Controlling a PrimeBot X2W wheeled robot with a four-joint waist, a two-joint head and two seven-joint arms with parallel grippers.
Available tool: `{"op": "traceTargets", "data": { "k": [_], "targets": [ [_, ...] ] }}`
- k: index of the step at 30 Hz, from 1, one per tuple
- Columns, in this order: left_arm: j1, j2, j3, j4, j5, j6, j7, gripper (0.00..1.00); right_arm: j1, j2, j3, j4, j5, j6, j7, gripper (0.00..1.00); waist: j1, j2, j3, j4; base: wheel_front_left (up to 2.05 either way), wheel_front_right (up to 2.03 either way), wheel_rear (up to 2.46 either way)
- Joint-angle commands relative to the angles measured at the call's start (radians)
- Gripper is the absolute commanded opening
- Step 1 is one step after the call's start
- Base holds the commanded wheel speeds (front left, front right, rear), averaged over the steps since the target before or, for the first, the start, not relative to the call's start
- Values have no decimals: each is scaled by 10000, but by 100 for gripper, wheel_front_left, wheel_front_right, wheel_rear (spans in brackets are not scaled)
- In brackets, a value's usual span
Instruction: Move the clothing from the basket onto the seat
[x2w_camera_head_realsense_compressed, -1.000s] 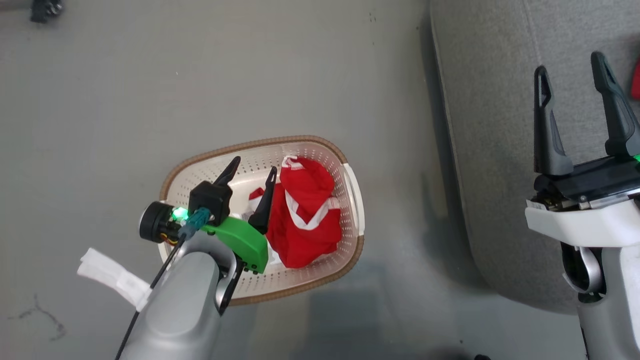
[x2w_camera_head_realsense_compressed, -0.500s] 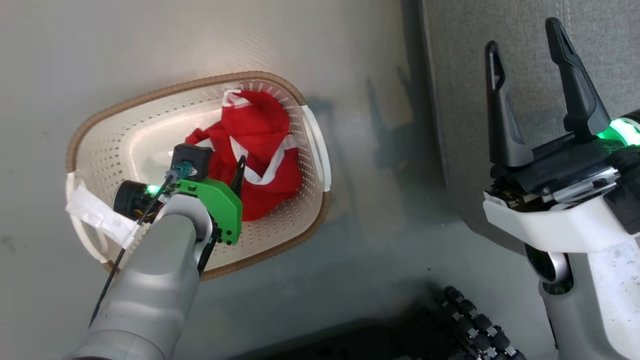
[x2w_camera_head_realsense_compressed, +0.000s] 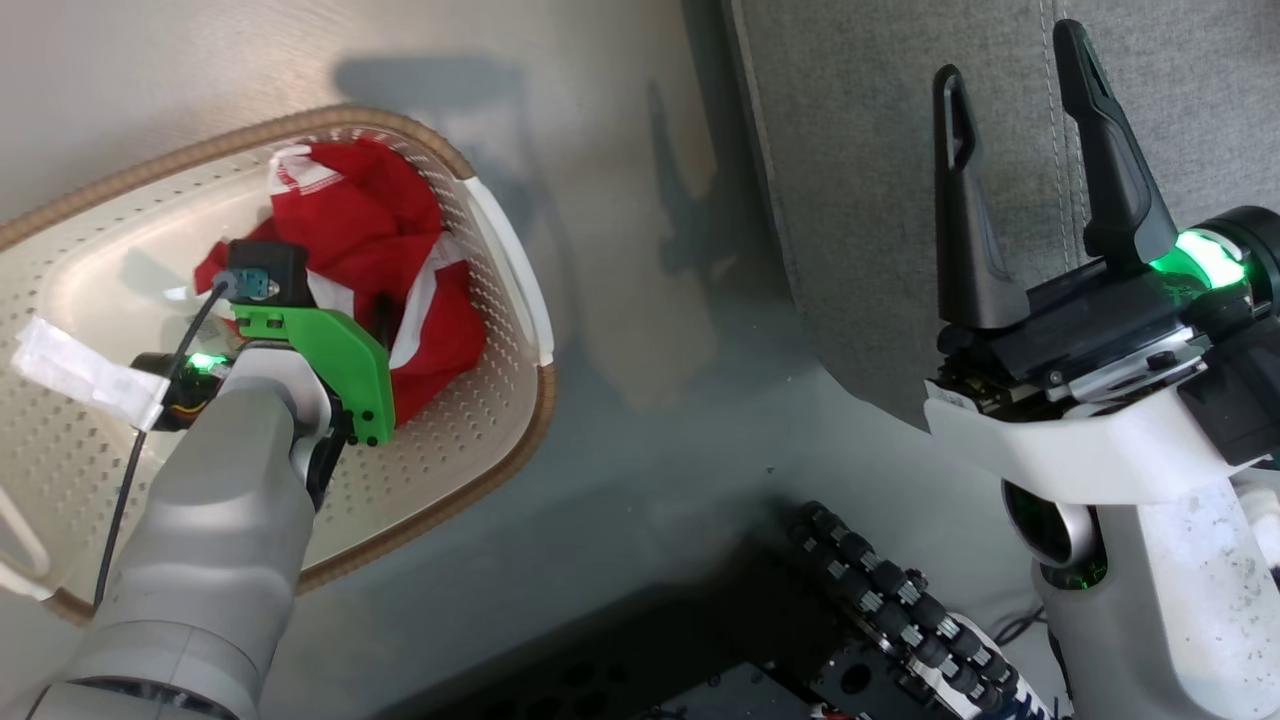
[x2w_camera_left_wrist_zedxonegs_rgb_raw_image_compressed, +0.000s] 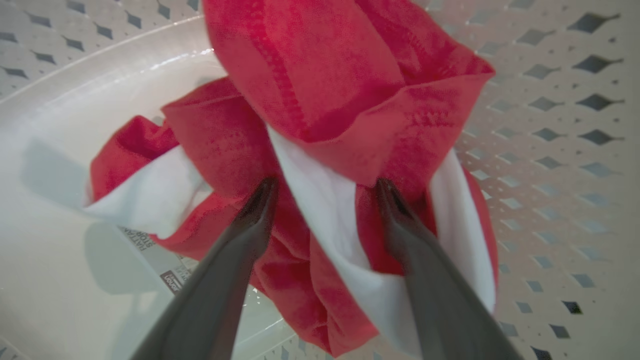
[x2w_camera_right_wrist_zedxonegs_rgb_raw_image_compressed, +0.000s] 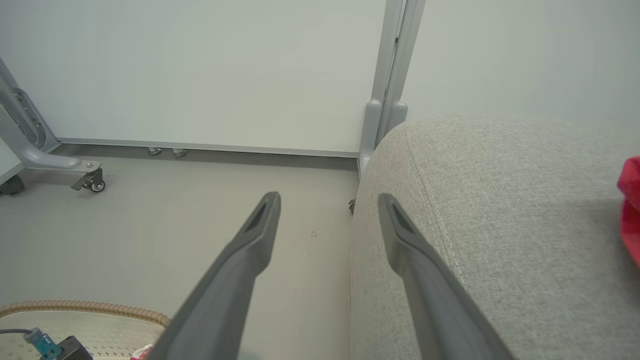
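A: Our grey seat (x2w_camera_head_realsense_compressed: 900, 200) sits right of the basket (x2w_camera_head_realsense_compressed: 541, 400), where the red striped garment (x2w_camera_head_realsense_compressed: 350, 210) lies bunched.

B: Our left pincer (x2w_camera_left_wrist_zedxonegs_rgb_raw_image_compressed: 326, 185) straddles it, released; our right pincer (x2w_camera_head_realsense_compressed: 1010, 55) hangs released too. If we clench shallow, we may catch only trim and drop it.

You see the clothing (x2w_camera_left_wrist_zedxonegs_rgb_raw_image_compressed: 325, 75) as soft matt red knit cloth with smooth white trim. The basket (x2w_camera_head_realsense_compressed: 465, 435) is glossy cream perforated plastic with a brown woven-look rim. The seat (x2w_camera_right_wrist_zedxonegs_rgb_raw_image_compressed: 500, 240) is coarse grey stitched fabric. The left hand (x2w_camera_left_wrist_zedxonegs_rgb_raw_image_compressed: 326, 181) and right hand (x2w_camera_right_wrist_zedxonegs_rgb_raw_image_compressed: 329, 195) have matt dark plastic fingers. The floor (x2w_camera_right_wrist_zedxonegs_rgb_raw_image_compressed: 150, 225) shows a dull sheen.
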Motion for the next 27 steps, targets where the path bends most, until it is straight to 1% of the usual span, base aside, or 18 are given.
{"op": "traceTargets", "data": {
  "k": [1,5,14,17,18,19,20,24,27],
  "targets": [
    [-226,135,0,65,-3,24,147,100,-4,63,47,26,58,-17,-31,100,-2,-1,314,-298,0,0,0],
    [-341,135,-41,111,-89,12,580,100,124,121,49,70,76,-17,-32,100,-2,-1,409,-352,0,0,0],
    [-498,306,-387,155,130,411,1729,100,512,177,85,-54,82,-17,-31,100,-2,-1,599,-422,0,0,0],
    [-523,361,-486,162,182,437,2037,100,608,196,64,-84,84,-17,-31,100,-2,-1,649,-437,0,0,0],
    [-537,368,-505,164,171,419,2115,43,633,206,50,-93,80,-17,-31,100,-2,-1,667,-439,0,0,0],
    [-553,374,-517,167,163,401,2152,14,670,216,43,-94,81,-17,-31,100,-2,-1,681,-438,0,0,0],
    [-568,389,-541,167,168,379,2208,0,714,228,32,-81,82,-17,-31,100,-2,-1,697,-437,0,0,0],
    [-566,536,-567,169,99,339,2259,0,696,257,69,4,81,-17,-31,100,-2,-1,703,-446,0,0,0],
    [-485,675,-527,162,11,359,2106,0,436,277,132,36,51,-17,-32,100,-2,-1,616,-499,0,0,0]
  ]
}}
